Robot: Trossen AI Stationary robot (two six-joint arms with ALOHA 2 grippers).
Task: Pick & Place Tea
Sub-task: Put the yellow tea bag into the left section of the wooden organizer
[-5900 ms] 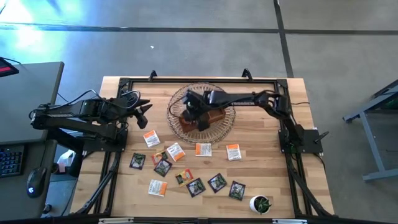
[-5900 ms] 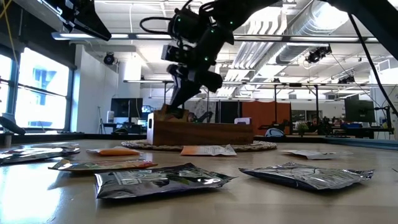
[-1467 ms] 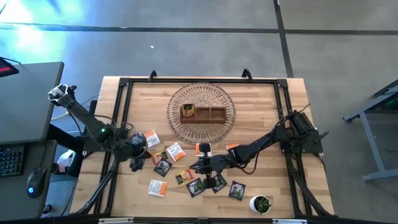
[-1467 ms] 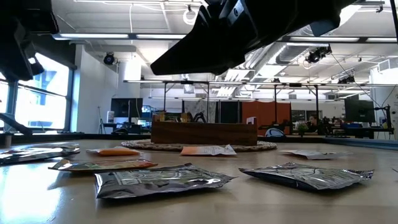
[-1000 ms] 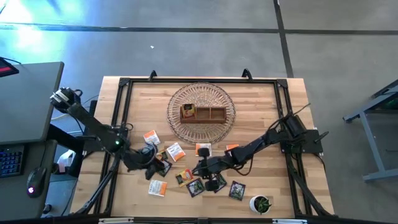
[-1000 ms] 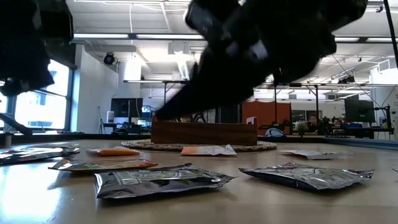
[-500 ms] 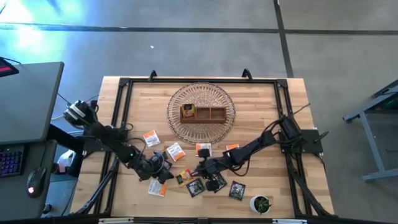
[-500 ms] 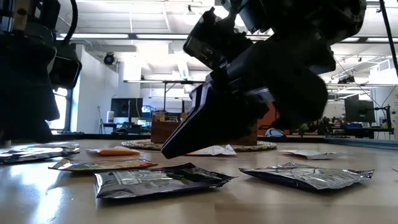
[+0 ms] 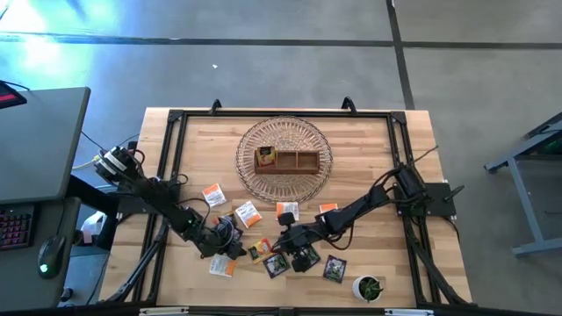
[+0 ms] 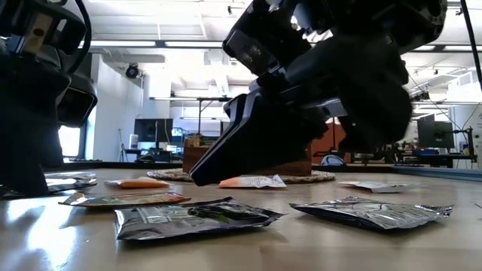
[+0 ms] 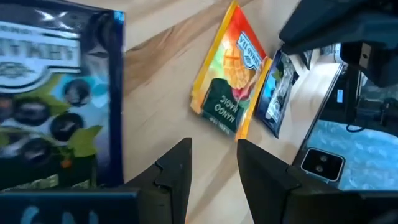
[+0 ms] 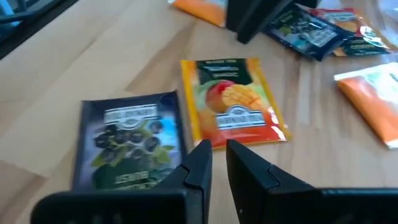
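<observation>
Several tea sachets lie flat on the table's near half. Among them are a yellow-red sachet [image 9: 259, 250] [image 12: 233, 102] [image 11: 231, 81], black ones [image 9: 277, 263] [image 12: 130, 140] [image 11: 56, 99] and white-and-orange ones [image 9: 248, 213]. My left gripper [image 9: 231, 247] [image 11: 213, 144] is low over bare wood, between a black sachet and the yellow-red one, its fingers a little apart. My right gripper [image 9: 285, 246] [image 12: 217, 145] hovers at the yellow-red sachet's other side, slanting down, with a narrow gap between its fingers. In the low view its tip [image 10: 197, 179] is clear of the table.
A brown wooden tray [image 9: 286, 161] sits on a round wicker mat [image 9: 284, 132] at the table's far middle, with one sachet in its left compartment [image 9: 264, 157]. A small plant in a white pot [image 9: 369, 287] stands near the near right corner. The two grippers are close together.
My left gripper has moved toward the table's near right and sunk low beside the yellow-red sachet. My right gripper has come down over the sachets and shifted far toward the near edge. The sachets lie where they were.
</observation>
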